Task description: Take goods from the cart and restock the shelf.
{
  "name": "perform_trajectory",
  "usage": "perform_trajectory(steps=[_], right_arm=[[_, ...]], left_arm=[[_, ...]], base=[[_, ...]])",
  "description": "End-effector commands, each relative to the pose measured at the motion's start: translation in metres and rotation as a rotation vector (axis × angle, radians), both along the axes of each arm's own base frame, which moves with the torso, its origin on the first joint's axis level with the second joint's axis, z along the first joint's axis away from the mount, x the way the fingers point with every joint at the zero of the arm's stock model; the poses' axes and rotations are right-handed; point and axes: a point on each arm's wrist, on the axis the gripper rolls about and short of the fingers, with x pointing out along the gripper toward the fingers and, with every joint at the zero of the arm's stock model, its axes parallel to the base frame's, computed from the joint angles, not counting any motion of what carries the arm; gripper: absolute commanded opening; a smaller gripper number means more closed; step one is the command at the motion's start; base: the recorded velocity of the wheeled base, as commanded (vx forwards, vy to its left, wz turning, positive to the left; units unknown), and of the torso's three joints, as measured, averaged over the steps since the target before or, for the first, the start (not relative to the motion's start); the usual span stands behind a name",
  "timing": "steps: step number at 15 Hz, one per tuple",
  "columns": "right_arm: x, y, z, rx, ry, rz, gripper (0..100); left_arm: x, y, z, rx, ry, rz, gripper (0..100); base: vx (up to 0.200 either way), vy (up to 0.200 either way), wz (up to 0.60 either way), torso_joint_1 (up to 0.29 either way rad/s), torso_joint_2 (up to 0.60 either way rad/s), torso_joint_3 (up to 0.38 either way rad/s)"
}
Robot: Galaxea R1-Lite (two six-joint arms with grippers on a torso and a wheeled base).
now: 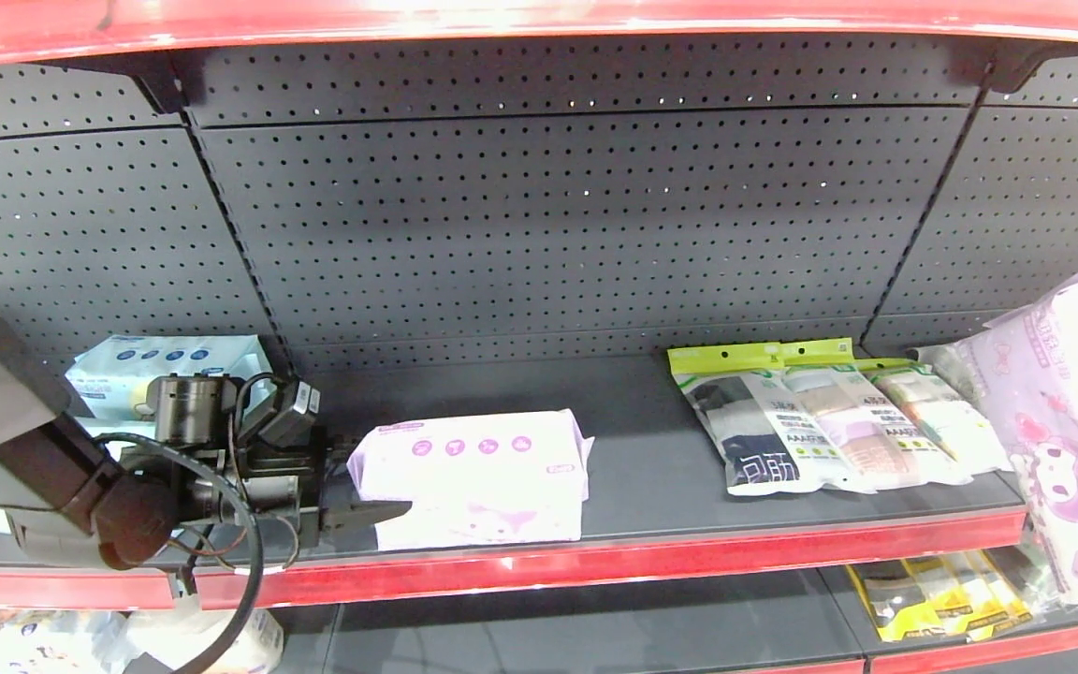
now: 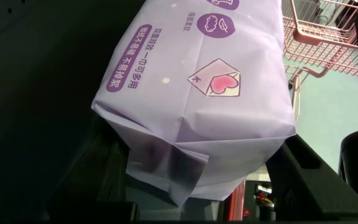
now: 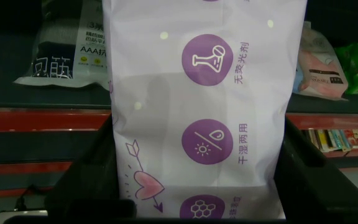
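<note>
Head view: my left gripper (image 1: 372, 482) clasped the pink pack (image 1: 473, 477) lying on the shelf (image 1: 651, 468); my right gripper (image 3: 197, 174) held a purple pack (image 1: 1063, 393) aloft, jaws wide.

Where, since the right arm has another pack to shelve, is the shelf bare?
Bare: between the purple pack in the left gripper and the green-topped packets, and a strip behind that pack. Crowded: the right end, with packets and the held pack; the left end by the blue pack.

The shelf (image 1: 633, 449) is matt dark metal with a glossy red edge; the lilac pack (image 1: 473, 477) is smooth plastic film.
</note>
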Motion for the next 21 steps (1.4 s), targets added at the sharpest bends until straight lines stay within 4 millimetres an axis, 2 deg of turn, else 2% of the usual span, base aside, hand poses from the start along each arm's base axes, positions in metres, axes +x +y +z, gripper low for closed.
perform_trajectory(steps=[1, 12, 13, 19, 21], right_arm=[[0.0002, 0.0, 0.0002, -0.001, 0.0, 0.0, 0], [0.0018, 0.0, -0.0006, 0.0, 0.007, 0.002, 0], [0.0021, 0.0, -0.0008, 0.0, 0.009, 0.002, 0], [0.0037, -0.0001, -0.0016, 0.003, 0.016, 0.003, 0], [0.0036, -0.0001, -0.002, 0.004, 0.017, 0.002, 0]], left_arm=[[-0.001, 0.0, -0.0004, 0.0, 0.001, -0.001, 0], [-0.0006, -0.0005, -0.0022, -0.002, 0.015, 0.0, 0], [-0.0002, -0.0005, -0.0024, -0.002, 0.015, 0.0, 100], [0.0024, 0.0008, -0.0005, -0.002, 0.001, 0.004, 100], [0.0016, 0.0057, 0.0066, -0.001, -0.021, 0.02, 100]], base=[[0.0, 0.0, 0.0, 0.0, 0.0, 0.0], [0.0, 0.0, 0.0, 0.0, 0.0, 0.0], [0.0, 0.0, 0.0, 0.0, 0.0, 0.0], [0.0, 0.0, 0.0, 0.0, 0.0, 0.0], [0.0, 0.0, 0.0, 0.0, 0.0, 0.0]])
